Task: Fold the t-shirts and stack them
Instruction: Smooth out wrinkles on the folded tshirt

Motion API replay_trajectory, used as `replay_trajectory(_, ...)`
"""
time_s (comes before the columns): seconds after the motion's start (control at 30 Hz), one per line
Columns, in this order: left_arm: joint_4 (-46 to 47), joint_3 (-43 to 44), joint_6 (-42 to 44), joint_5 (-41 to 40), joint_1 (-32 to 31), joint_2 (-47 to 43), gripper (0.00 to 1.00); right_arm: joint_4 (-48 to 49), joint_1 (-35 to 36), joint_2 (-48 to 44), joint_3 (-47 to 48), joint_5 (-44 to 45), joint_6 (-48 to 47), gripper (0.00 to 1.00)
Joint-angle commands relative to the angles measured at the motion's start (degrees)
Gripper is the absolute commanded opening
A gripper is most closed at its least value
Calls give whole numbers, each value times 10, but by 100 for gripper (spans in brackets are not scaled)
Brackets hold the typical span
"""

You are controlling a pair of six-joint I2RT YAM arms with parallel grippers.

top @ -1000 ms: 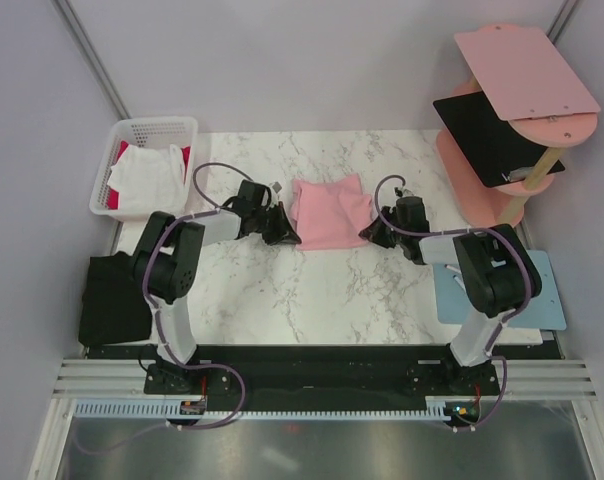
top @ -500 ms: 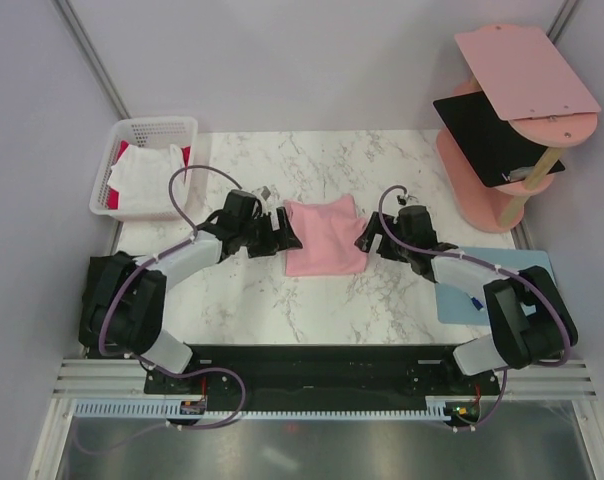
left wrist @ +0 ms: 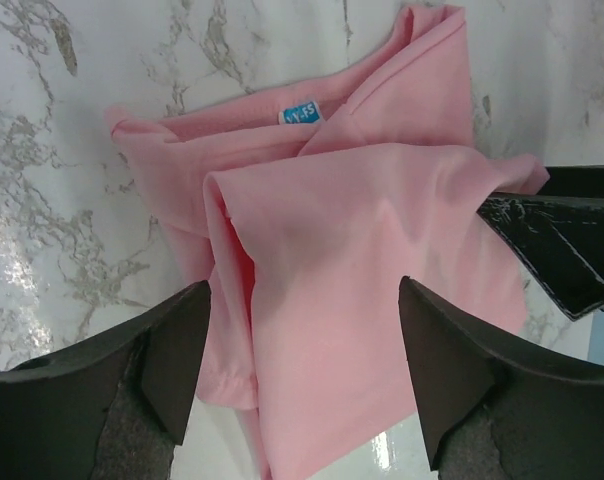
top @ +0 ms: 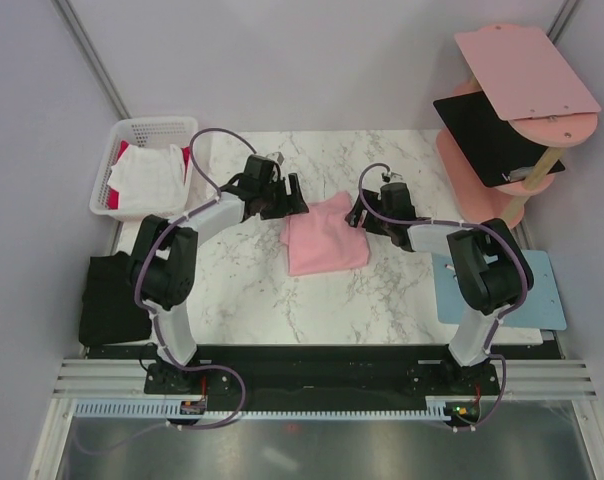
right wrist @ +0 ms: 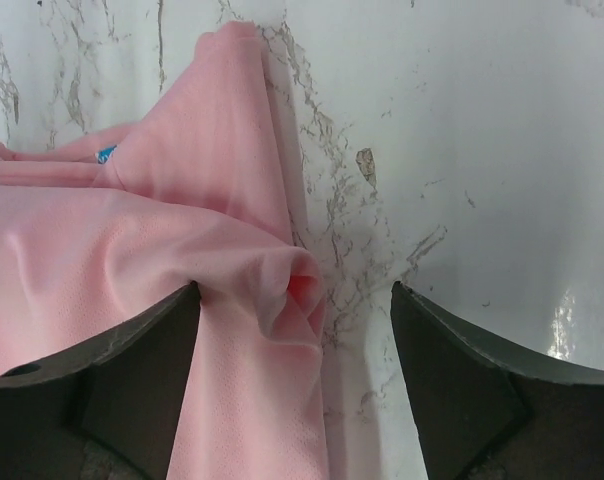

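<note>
With jaws spread on left gripper [left wrist: 302, 330] and right gripper [right wrist: 294, 330] over the rumpled pink t-shirt [top: 327, 240] lying mid table [top: 382, 290], pinch both far corners level, then draw evenly toward the near hem.

The pink t-shirt [left wrist: 362, 300] is soft matt cloth; the table [left wrist: 42, 150] is glossy, smooth, perhaps marble-look laminate.

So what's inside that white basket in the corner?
A crumpled white cloth t-shirt fills most of the white plastic mesh basket. Bits of red cloth peek out beside it. Anything lying underneath them is covered, so it cannot be seen.
</note>
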Motion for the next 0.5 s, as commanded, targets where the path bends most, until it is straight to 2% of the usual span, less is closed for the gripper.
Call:
replay_trajectory(0.0, -21, 54, 35, -25, 5, 34, 81, 30, -1, 17, 16, -11, 14, 83)
replay_trajectory(0.1, -22, 70, 37, -24, 6, 47, 79, 26, -1, 13, 26, -12, 14, 83)
replay_trajectory(0.2, -22, 80, 41, -22, 6, 55, 73, 25, -1, 3, 30, -13, 13, 81)
replay_trajectory(0.37, -17, 87, 40, -19, 6, 68, 54, 38, -1, -4, 31, -11, 13, 78)
replay_trajectory(0.47, -16, 95, 37, -7, 6, 81, 36, 49, -1, 8, 37, -13, 13, 76)
